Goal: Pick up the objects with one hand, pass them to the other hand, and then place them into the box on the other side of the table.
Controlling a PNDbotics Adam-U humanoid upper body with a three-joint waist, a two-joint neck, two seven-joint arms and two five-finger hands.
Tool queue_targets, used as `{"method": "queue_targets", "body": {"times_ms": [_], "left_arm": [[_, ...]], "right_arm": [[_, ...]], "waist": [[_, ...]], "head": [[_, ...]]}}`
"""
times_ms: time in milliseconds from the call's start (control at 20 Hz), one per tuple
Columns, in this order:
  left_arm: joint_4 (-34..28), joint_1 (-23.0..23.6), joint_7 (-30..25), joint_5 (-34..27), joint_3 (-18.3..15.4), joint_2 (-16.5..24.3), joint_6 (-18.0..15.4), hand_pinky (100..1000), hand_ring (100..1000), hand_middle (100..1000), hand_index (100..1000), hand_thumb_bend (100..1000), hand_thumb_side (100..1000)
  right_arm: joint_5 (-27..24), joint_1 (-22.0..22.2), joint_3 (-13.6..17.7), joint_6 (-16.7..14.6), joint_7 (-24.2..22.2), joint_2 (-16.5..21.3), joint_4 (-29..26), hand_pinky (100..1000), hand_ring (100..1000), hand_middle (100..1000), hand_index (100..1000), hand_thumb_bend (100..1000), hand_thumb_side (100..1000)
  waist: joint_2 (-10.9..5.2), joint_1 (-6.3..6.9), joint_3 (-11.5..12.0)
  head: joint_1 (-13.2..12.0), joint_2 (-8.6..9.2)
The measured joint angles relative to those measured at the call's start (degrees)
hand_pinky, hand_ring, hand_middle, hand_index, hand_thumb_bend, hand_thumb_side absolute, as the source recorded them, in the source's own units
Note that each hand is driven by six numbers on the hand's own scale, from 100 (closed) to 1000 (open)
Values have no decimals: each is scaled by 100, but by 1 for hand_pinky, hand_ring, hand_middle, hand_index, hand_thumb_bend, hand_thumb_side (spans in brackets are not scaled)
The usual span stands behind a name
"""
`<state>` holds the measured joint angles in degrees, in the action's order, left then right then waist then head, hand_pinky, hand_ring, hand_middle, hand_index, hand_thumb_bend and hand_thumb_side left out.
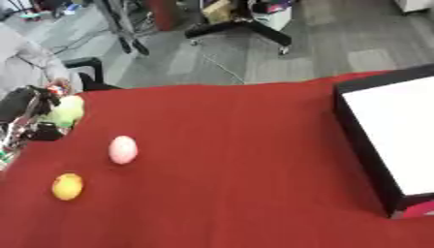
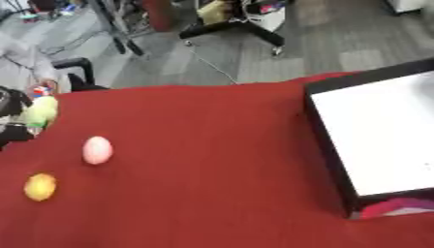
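My left hand (image 1: 32,118) is at the far left edge of the red table (image 1: 229,160), its fingers curled round a pale green rounded object (image 1: 66,111). A pink egg-shaped object (image 1: 123,149) lies on the cloth a little to the right and nearer. A yellow-orange round object (image 1: 68,186) lies nearer still, by the left edge. The box (image 2: 386,135), black-walled with a white inside, stands at the right side of the table. My right hand shows in neither view.
A pink-red print shows on the box's near outer side. Beyond the table's far edge are a grey floor, a black wheeled stand base (image 1: 241,29), cables and a person in grey at the far left.
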<state>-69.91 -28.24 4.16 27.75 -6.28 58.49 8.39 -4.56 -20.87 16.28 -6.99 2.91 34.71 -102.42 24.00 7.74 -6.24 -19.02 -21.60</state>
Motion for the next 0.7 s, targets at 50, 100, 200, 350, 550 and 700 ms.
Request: {"method": "queue_targets", "body": {"times_ms": [50, 100, 200, 350, 550, 700], "left_arm": [[-145, 5, -34, -32, 21, 0, -15, 588, 454, 358, 425, 313, 100], [-307, 5, -61, -72, 45, 3, -38, 592, 455, 357, 427, 312, 100], [-601, 5, -118, -184, 113, 5, -107, 601, 456, 354, 427, 312, 100], [-1044, 12, -199, -409, 214, 19, -210, 611, 452, 349, 426, 311, 100], [-1599, 56, -360, -706, 359, 33, -205, 619, 451, 347, 427, 313, 100], [-1974, 55, -509, -856, 477, 31, -176, 623, 448, 343, 427, 311, 100]], "right_arm": [[-26, -36, -18, -10, 10, 14, 0, 949, 994, 1000, 962, 510, 393], [-50, -78, -30, -19, 17, 45, 0, 949, 993, 1000, 962, 507, 393], [-119, -191, -80, -43, 26, 108, 0, 948, 992, 1000, 961, 503, 394], [-226, -368, -165, -72, 18, 197, 7, 947, 991, 1000, 960, 498, 396], [-347, -600, -280, -94, -21, 257, 61, 946, 990, 1000, 961, 491, 398], [-417, -831, -394, -93, -97, 300, 98, 946, 993, 1000, 963, 490, 397]], "waist": [[-43, -19, 18], [-69, -38, 41], [-93, -69, 82], [-196, -121, 142], [-292, -182, 189], [-475, -209, 214]], "head": [[56, -4], [115, -20], [243, -52], [453, -114], [720, -225], [908, -318]]}}
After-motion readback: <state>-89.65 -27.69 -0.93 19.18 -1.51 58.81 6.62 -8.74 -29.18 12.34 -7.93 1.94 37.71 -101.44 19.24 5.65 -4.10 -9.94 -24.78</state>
